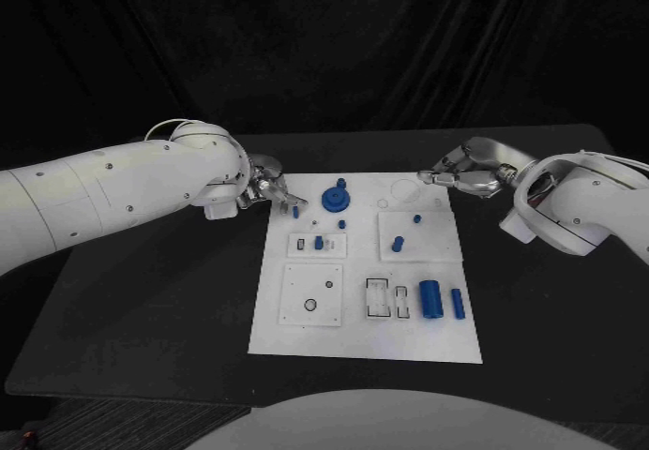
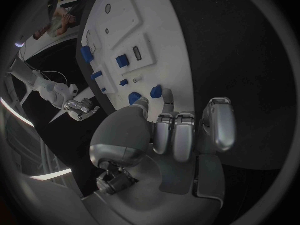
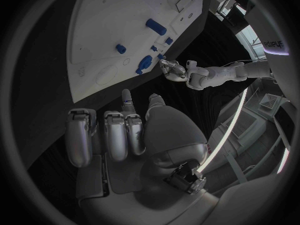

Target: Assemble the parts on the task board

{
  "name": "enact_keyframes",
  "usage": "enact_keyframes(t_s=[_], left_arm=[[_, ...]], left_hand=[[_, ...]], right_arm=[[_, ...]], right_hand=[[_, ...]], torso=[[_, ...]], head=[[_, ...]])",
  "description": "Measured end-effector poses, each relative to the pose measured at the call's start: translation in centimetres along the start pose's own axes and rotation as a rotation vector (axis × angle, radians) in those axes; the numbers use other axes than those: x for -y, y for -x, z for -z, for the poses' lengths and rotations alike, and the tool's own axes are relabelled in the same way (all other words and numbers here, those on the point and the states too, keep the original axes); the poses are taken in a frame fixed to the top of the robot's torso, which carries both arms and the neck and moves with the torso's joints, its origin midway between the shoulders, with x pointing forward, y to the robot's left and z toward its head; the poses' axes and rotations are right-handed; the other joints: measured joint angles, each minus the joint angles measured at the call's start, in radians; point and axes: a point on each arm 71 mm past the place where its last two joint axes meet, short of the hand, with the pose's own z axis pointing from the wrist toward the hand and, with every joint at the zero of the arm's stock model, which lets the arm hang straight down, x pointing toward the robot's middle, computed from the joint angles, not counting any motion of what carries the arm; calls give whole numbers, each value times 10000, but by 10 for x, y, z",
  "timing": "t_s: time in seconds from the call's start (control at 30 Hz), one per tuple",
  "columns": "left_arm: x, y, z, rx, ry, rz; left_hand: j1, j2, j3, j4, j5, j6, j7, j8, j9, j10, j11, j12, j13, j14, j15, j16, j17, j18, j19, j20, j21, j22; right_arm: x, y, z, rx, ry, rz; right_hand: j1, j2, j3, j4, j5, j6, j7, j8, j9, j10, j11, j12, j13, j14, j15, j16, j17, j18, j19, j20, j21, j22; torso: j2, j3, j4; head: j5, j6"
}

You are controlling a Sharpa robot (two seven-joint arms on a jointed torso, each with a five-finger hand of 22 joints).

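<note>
The white task board (image 1: 354, 333) lies in the middle of the black table. On its far part are a blue gear-like part (image 1: 336, 198) and several small blue pegs, one (image 1: 295, 213) near the far left corner. Two blue cylinders (image 1: 430, 298) lie at the near right. My left hand (image 1: 266, 187) hovers at the far left corner. Its thumb and one finger (image 2: 167, 97) are stretched apart on either side of that peg (image 2: 156, 91), and its other fingers are curled. My right hand (image 1: 460, 173) hangs beyond the far right corner, holding nothing (image 3: 128, 130).
Rectangular slots (image 1: 384, 296) and a square plate with a hole (image 1: 312, 293) mark the board's near half. Bare black table (image 1: 149, 309) surrounds the board on all sides, with dark cloth behind it.
</note>
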Motion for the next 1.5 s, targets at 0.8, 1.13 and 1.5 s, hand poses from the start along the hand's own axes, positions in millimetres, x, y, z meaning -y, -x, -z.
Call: enact_keyframes(t_s=[0.8, 1.13, 1.5], left_arm=[[4, -4, -3, -294, -32, -120], [4, -6, -4, -330, -32, -127], [4, -6, -4, -336, -41, -124]], left_hand=[[305, 19, 174, -256, 689, 70, -71, -1, -2, 0, -1, 0, 0, 0, -1, 0, 0, -2, -29, -29, -95, -2], [551, 63, 369, -507, 1013, 107, -107, -48, -36, -1, -2, 0, 0, 0, 0, 0, 0, -2, -65, -64, -96, -3], [1068, -112, 1224, -1220, 1892, 143, -144, -203, -120, -33, -105, 0, 0, 38, -39, 0, 0, 0, -101, -101, -96, -3]], right_arm=[[0, 0, 0, -4, 6, 3], [0, 0, -1, -9, 10, 7], [0, -2, -1, -39, -2, 2]], right_hand=[[-1, -1, 0, 0, 39, 0, 0, 0, 7, 0, 0, 1, 1, 0, 0, 0, 0, 0, 0, 0, -38, -3], [-1, -1, 0, 0, 39, 0, 0, 0, 6, 0, 0, 1, 6, 0, 0, 0, 0, 0, 0, 0, -38, -4], [-1, -1, 0, 0, 39, 0, 0, 0, 4, 0, 0, 1, 0, 0, 0, 0, 0, 0, 0, 0, -37, -4]], torso=[[-7, 4, -7], [-7, 4, -6], [-2, -2, -6]], head=[[-20, 0], [-27, 0], [-22, 0]])
